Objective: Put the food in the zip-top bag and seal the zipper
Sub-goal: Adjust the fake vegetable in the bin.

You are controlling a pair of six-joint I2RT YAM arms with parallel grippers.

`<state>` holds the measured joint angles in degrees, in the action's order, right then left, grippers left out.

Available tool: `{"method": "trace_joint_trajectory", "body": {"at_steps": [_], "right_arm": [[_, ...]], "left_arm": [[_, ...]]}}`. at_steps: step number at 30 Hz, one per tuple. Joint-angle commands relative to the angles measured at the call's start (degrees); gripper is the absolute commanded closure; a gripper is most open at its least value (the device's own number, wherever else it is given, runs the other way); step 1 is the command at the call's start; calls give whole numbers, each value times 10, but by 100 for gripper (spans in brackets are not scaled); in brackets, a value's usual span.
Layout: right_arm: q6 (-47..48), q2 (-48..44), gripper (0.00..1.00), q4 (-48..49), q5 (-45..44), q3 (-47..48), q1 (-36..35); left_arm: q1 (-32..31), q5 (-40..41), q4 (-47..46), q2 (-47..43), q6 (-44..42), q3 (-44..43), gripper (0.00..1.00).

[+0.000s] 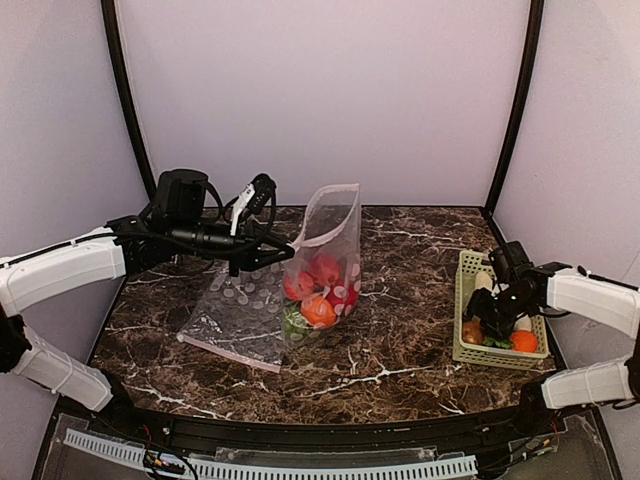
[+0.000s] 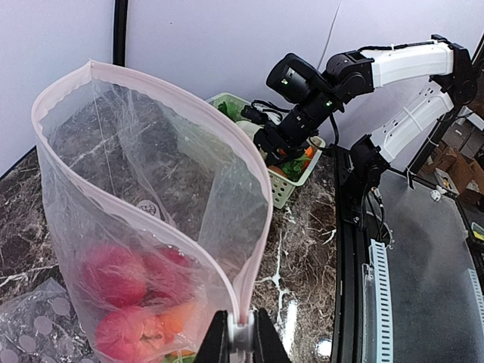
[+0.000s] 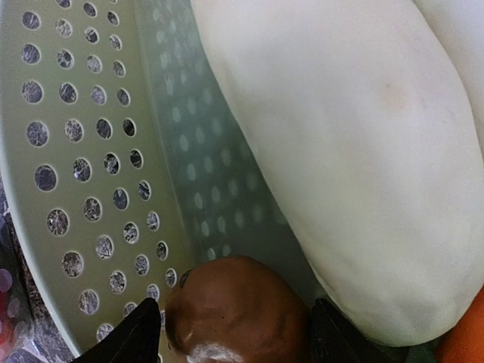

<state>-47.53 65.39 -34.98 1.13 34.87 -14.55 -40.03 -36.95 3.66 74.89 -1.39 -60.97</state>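
- Worktop (image 1: 400, 350): between the two pincers the dark marble surface lies free. Judged ample room for a carry from the basket side to the bag side.
- Bag (image 1: 325, 260): stands upright directly above and ahead of the left pincer (image 2: 240, 336), mouth gaping upward. Red apples (image 2: 113, 272) and an orange piece (image 1: 318, 310) sit in its bottom, below the pincer's hold.
- Second bag (image 1: 235, 320): lies flat under the left arm, touching the foot of the upright bag. Not part of this job.
- Basket (image 3: 76, 151): surrounds the right pincer (image 3: 234, 333), which is lowered inside. Its perforated wall rises close on the pincer's left, so clearance on that side is tight.
- Radish (image 3: 340, 151): large and pale, lying just ahead and to the right of the right pincer, crowding that side.
- Potato (image 3: 234, 302): sits between the right pincer's fingers, which stand spread astride it and are not visibly pressed onto it.
- Pink strip (image 2: 151, 98): runs round the bag's mouth, unsealed. The left pincer is pressed together on it at the near corner.
- Step in hand, by judgement: loading, with the potato the next item. The next move calls for closing on the potato, lifting straight up clear of wall and radish, then crossing to drop it through the open mouth. Sealing is not yet due.
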Motion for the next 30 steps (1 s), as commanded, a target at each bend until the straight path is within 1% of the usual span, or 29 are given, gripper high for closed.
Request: {"method": "trace_joint_trajectory", "body": {"at_steps": [1,12,15,20,23,25,30], "right_arm": [[13,14,33,17,21,-12,-5],[38,3,32,-28,18,-15,-6],[44,9,28,-32,22,-21,-7],[48,16,27,-40,17,-24,-7],[48,17,31,-42,14,-22,-6],[45,17,37,-47,9,-19,-7],[36,-15,45,-65,-9,-7,-7]], "left_arm": [[-1,1,25,-4,-11,-7,99],[-1,2,27,-5,-13,-7,99],[-1,2,26,-5,-12,-7,99],[-1,2,26,-4,-12,-7,99],[-1,3,27,-4,-13,-6,99],[-1,4,27,-4,-13,-7,99],[-1,6,28,-4,-16,-6,99]]}}
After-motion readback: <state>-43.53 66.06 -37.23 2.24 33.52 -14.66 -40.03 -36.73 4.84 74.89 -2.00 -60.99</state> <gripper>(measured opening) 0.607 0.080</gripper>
